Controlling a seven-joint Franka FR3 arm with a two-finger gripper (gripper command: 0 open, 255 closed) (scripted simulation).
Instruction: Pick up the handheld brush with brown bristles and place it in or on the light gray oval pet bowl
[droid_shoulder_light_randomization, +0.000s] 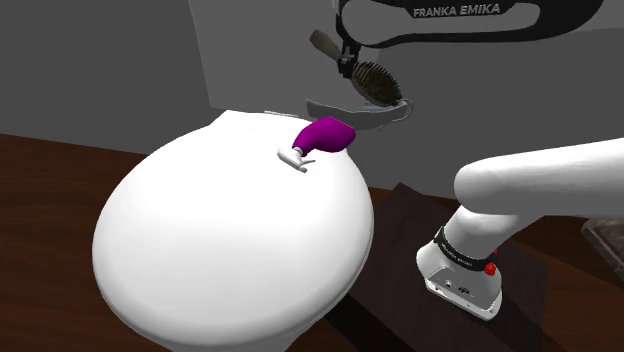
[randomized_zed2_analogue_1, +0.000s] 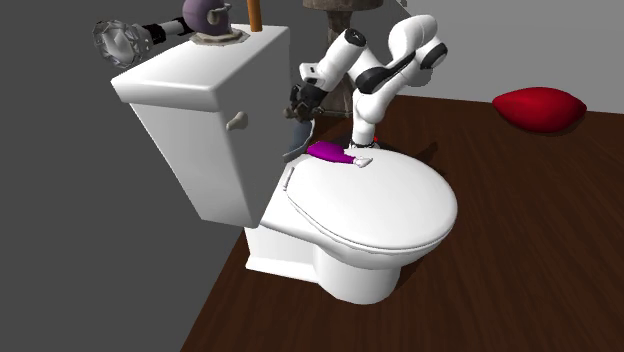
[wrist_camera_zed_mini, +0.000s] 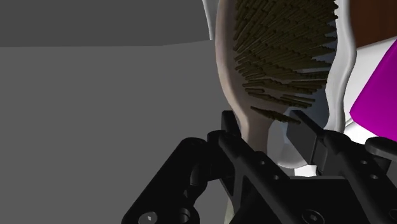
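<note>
Right now my gripper (wrist_camera_zed_mini: 264, 124) is open around the brush (wrist_camera_zed_mini: 286, 57) at its neck, with the brown bristles turned toward my wrist camera. Just under it sits the bowl (droid_shoulder_light_randomization: 340, 108). A purple bottle (droid_shoulder_light_randomization: 325, 133) lies just beside that on the toilet lid (droid_shoulder_light_randomization: 230, 240) below.

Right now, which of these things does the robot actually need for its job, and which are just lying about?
Part of the job:
brush, between the gripper's open fingers
grey bowl, just below the brush

Just lying about:
purple bottle on the toilet lid
red cushion
purple pot on the tank
</note>
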